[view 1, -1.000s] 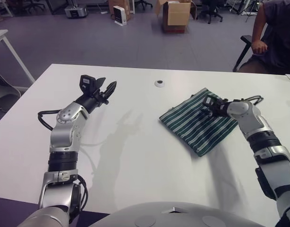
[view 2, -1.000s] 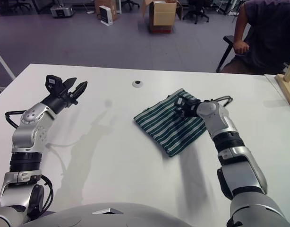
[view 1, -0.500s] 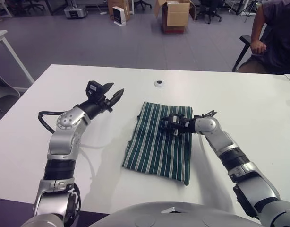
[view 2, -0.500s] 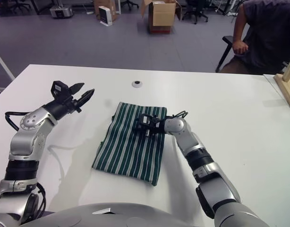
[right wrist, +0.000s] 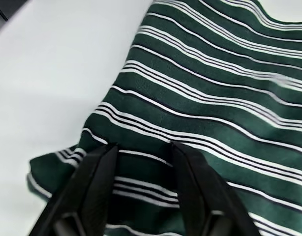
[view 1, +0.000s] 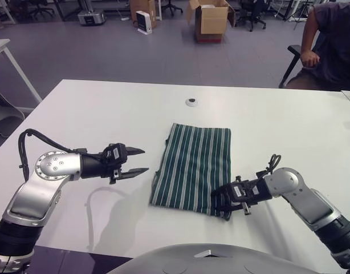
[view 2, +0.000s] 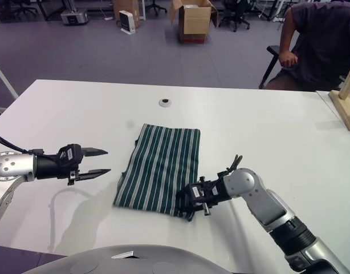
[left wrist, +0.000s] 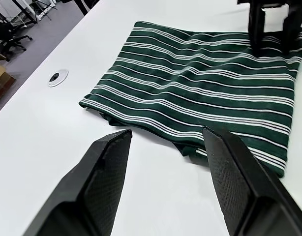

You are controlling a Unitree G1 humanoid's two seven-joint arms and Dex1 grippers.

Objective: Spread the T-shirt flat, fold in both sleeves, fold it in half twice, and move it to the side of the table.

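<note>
The T-shirt (view 1: 193, 164), dark green with white stripes, lies folded into a long rectangle in the middle of the white table (view 1: 277, 120). My left gripper (view 1: 139, 162) is open and hovers low just left of the shirt's near left corner; the left wrist view has that corner (left wrist: 190, 147) to the right of the spread fingers. My right gripper (view 1: 223, 204) sits at the shirt's near right corner. Its fingers (right wrist: 92, 191) are apart, lying on the striped cloth (right wrist: 200, 98), open.
A small round cap (view 1: 191, 101) is set in the table beyond the shirt. A wooden stand (view 2: 347, 97) sits at the table's far right edge. A person sits on a chair behind the table's right corner.
The shirt went from the right, lying askew, to the middle of the table. My right gripper then drew back from its centre to the near right corner. My left gripper dropped toward me.
</note>
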